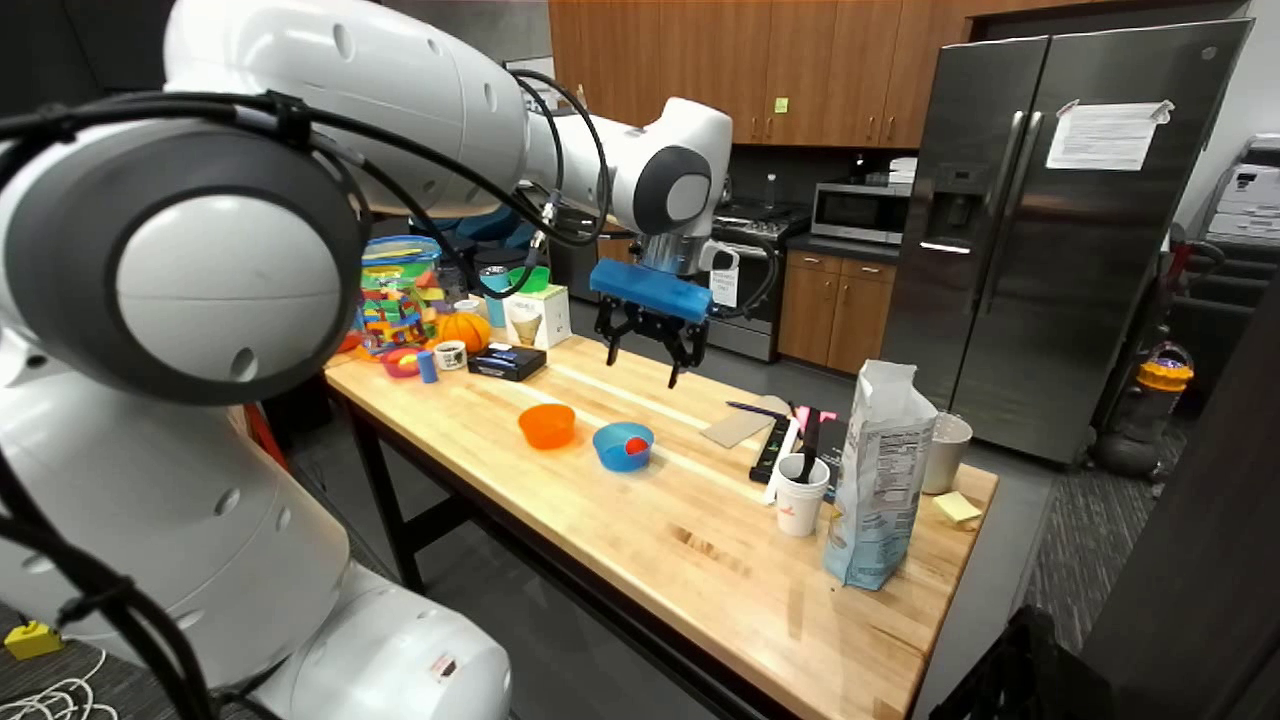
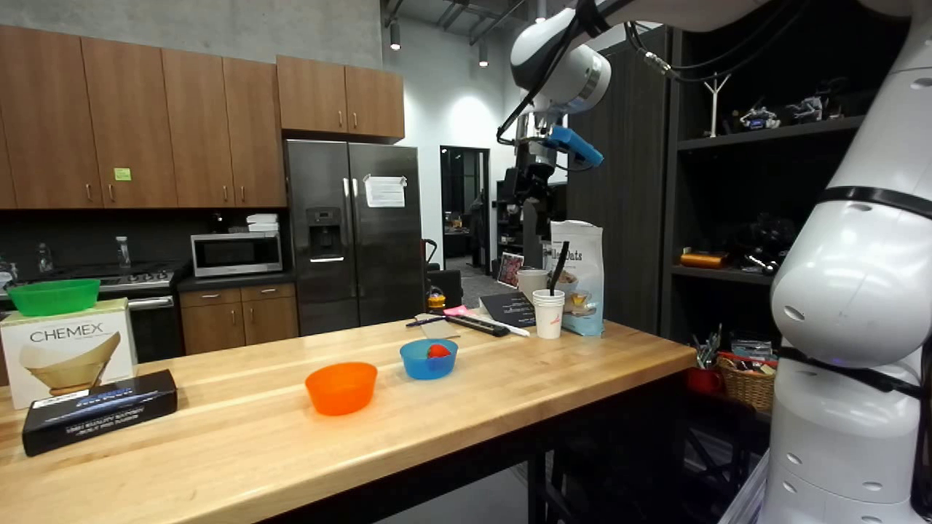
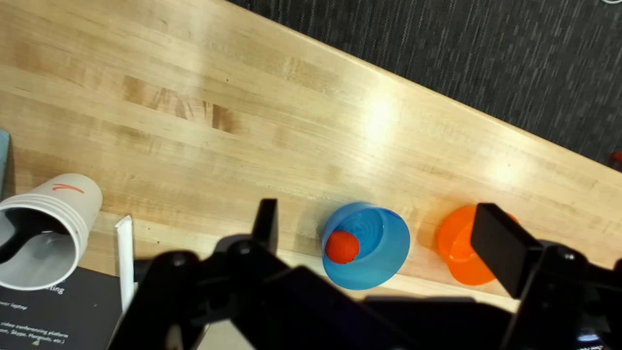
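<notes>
My gripper [image 1: 642,372] hangs in the air above the wooden table, its fingers spread wide with nothing held. Below it, a blue bowl [image 3: 386,260] shows between the fingertips in the wrist view. Inside that bowl a small red round object [image 3: 342,247] rests against the wall. Beside it stands an orange bowl [image 3: 469,272], partly hidden in the wrist view by one finger [image 3: 503,248]. Both exterior views show the two bowls apart from each other on the table, with the gripper touching neither.
Stacked white cups [image 1: 800,505] with a black utensil stand near a tall oats bag [image 1: 880,490]. A dark sign [image 2: 510,309] and a white stick [image 3: 125,257] lie close by. Toward the opposite end are a black box [image 2: 102,411] and a Chemex box [image 2: 69,349] bearing a green bowl [image 2: 54,297].
</notes>
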### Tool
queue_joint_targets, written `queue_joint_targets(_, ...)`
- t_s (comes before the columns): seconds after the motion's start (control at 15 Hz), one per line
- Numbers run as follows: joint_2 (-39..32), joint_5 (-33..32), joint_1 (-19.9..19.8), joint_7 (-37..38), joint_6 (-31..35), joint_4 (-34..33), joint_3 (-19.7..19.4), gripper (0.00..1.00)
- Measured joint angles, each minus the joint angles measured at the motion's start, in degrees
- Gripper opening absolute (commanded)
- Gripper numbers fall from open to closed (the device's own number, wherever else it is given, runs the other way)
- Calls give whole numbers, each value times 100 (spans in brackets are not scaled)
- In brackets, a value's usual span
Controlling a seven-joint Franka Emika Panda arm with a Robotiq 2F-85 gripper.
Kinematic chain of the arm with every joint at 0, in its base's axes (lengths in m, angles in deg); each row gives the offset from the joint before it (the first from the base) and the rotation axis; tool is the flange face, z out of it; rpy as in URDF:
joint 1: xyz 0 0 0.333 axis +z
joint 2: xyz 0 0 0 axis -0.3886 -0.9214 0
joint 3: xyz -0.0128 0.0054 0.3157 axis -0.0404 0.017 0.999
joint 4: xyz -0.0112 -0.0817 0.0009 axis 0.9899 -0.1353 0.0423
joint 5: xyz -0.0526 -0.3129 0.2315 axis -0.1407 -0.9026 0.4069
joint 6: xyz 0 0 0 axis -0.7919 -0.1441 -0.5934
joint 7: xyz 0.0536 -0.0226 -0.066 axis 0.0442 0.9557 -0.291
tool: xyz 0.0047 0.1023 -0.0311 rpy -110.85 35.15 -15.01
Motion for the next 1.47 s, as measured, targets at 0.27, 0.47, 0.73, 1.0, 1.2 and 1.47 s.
queue_joint_targets(0.27, 0, 0, 0, 0, 0, 0, 0, 100)
queue_joint_targets(0.47, 0, 0, 0, 0, 0, 0, 0, 100)
queue_joint_targets(0.73, 0, 0, 0, 0, 0, 0, 0, 100)
queue_joint_targets(1.0, 0, 0, 0, 0, 0, 0, 0, 100)
queue_joint_targets(1.2, -39, -1, -28, -37, 7, -10, 102, 100)
queue_joint_targets(1.47, -635, -1, 0, -555, 2, -634, 189, 100)
